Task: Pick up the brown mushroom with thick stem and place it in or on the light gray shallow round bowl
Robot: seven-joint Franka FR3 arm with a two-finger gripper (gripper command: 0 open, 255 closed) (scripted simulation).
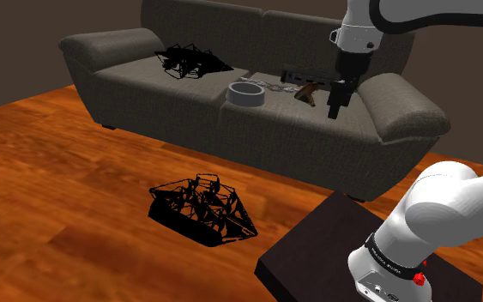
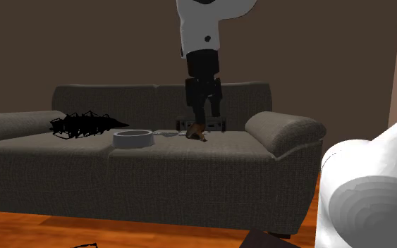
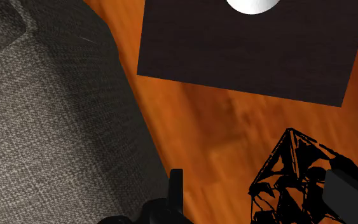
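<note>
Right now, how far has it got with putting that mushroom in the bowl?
Nothing looks finished: the brown mushroom lies on the sofa seat beside the grey bowl, not in it. In hand: the claw hangs close by the mushroom, fingers apart with nothing between them. Left to do: grip it, lift it, carry it over the bowl and let go.

No text, label or number is legible except 'FRANKA EMIKA' on my arm.

One bowl [image 1: 247, 94], one mushroom [image 1: 306, 94], seemingly two black tangles [image 1: 202, 208].
</note>
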